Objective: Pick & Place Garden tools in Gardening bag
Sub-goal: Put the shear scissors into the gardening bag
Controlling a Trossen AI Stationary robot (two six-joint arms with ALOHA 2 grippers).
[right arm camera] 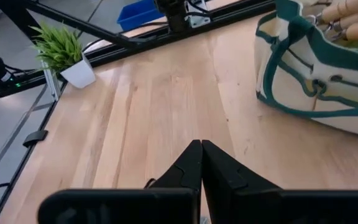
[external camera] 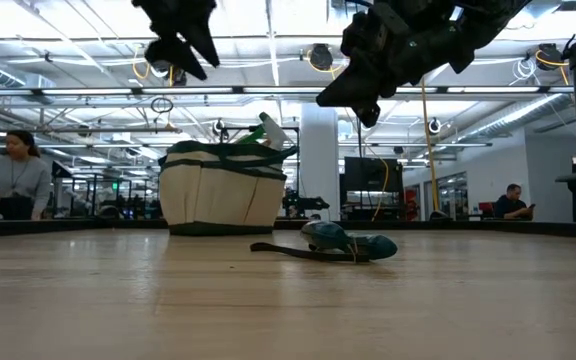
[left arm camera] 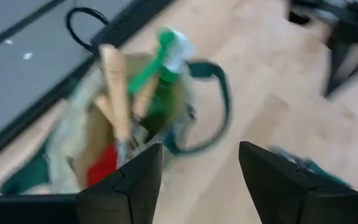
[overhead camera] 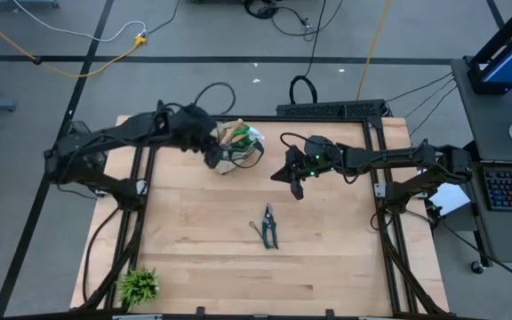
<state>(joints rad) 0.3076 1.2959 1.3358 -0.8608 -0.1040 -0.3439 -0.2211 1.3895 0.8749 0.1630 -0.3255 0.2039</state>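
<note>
The round beige canvas bag with green trim [overhead camera: 236, 147] sits at the desk's [overhead camera: 212, 258] far edge, wooden-handled tools and a green spray bottle [left arm camera: 166, 74] already upright inside; the left tool [overhead camera: 210, 153] hovers beside it, fingers apart and empty; the right tool [overhead camera: 295, 188], fingers together, hangs above the lone dark pruning shears [overhead camera: 268, 227] mid-desk, probably next to go.

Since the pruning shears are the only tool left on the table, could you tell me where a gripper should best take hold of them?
The pruning shears lie flat on the wooden table, clear of the gardening bag. A top-down grasp looks best, fingers closing across both handles near the middle, where the shears are narrow. The right gripper, shut and empty, is nearer than the open left gripper at the bag.
</note>
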